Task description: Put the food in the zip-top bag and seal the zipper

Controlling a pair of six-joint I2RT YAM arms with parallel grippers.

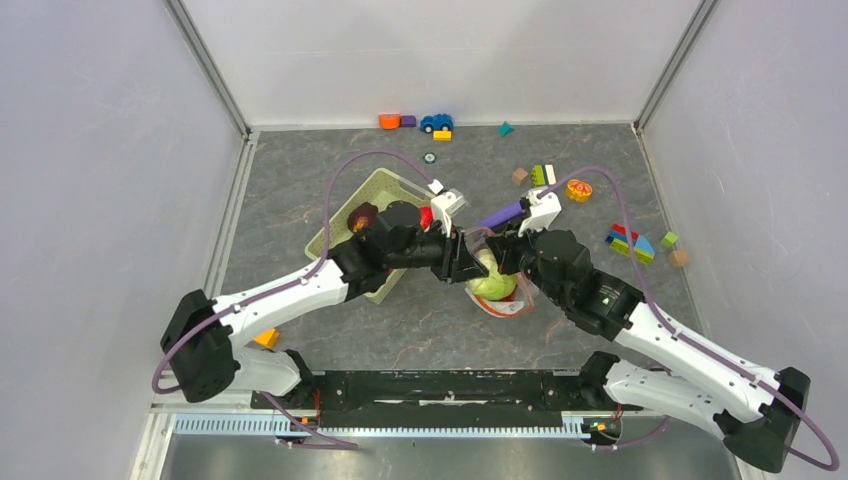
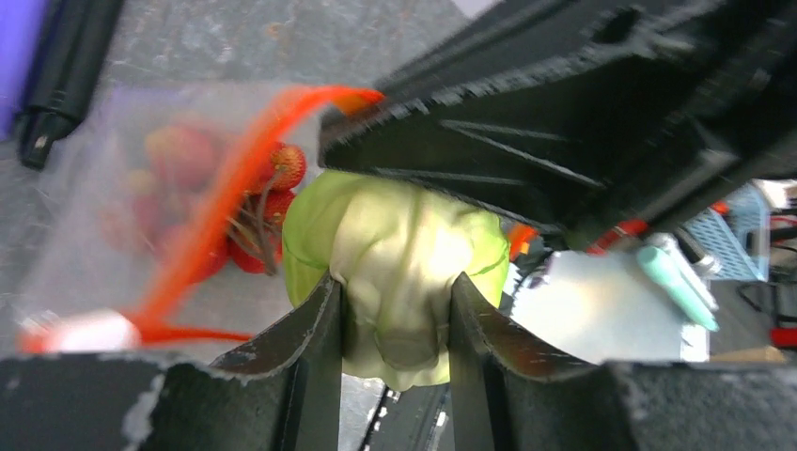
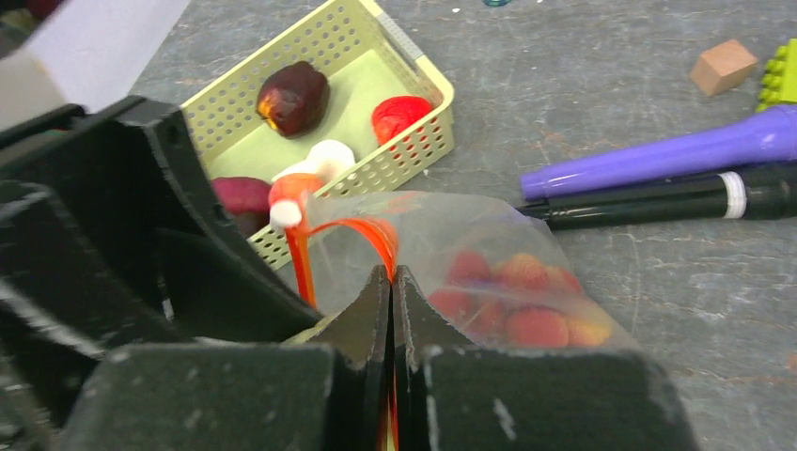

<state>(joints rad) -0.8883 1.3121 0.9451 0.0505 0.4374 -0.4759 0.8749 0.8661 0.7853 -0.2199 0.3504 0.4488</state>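
My left gripper (image 2: 395, 291) is shut on the green cabbage (image 2: 395, 235) and holds it at the mouth of the clear zip-top bag (image 3: 470, 235). In the top view the cabbage (image 1: 492, 280) sits between both grippers. My right gripper (image 3: 391, 277) is shut on the orange-red zipper (image 3: 376, 235) and holds one lip of the bag up. Red and peach fruits (image 3: 526, 301) lie inside the bag. A dark purple piece (image 3: 293, 97), a red piece (image 3: 401, 117) and a white mushroom piece (image 3: 320, 160) lie in the light-green basket (image 3: 414, 160).
A purple marker (image 3: 658, 155) and a black marker (image 3: 658, 202) lie just behind the bag. An orange citrus slice (image 1: 578, 189) and coloured blocks (image 1: 630, 242) are scattered at the back and right. The basket (image 1: 375, 190) stands left of the bag.
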